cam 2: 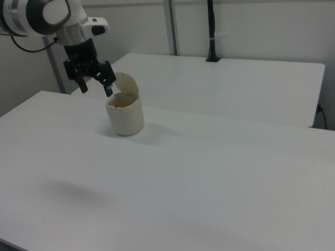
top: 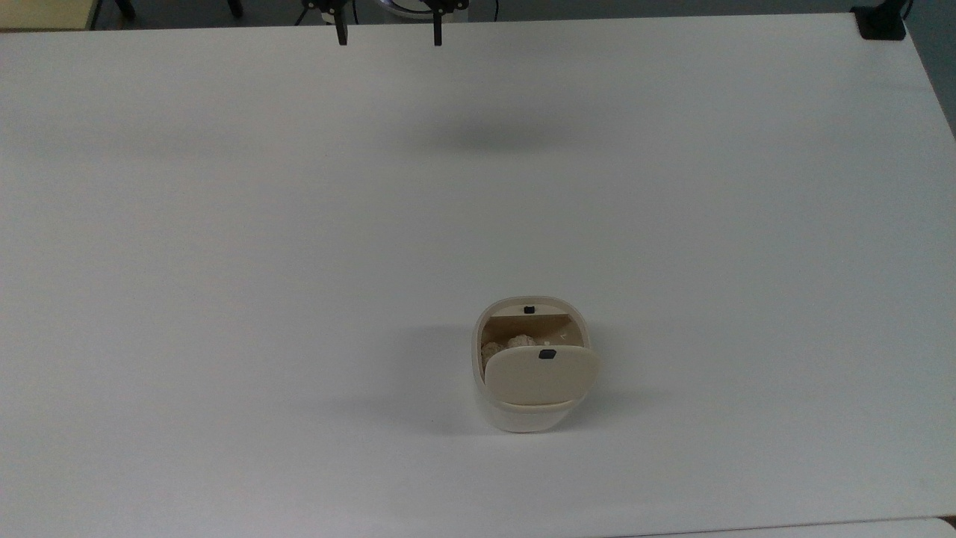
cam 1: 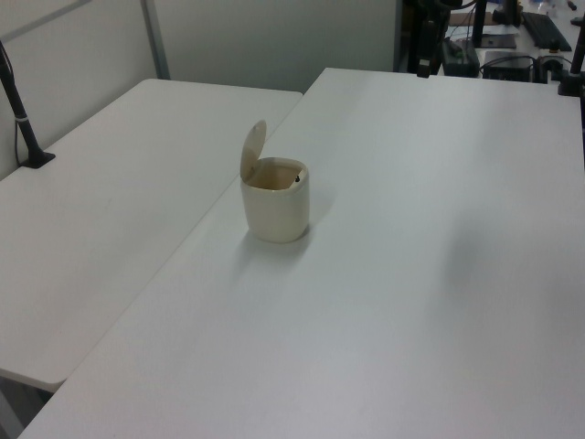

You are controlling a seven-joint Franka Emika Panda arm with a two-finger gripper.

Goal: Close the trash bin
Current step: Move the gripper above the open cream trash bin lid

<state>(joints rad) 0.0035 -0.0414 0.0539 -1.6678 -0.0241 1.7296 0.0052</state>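
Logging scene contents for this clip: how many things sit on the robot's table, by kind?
Trash bin with lid raised: 1
Crumpled scraps inside the bin: 2 visible at least
Gripper over the table, fingers spread: 1
Total: 4

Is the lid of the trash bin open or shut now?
Open. The lid stands up from the trash bin, and the inside shows in the top view.

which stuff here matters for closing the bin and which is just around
For the job:
- trash bin
- its lid, standing open
- gripper, fingers spread

Just around:
- crumpled scraps inside the bin
- black post on the second table
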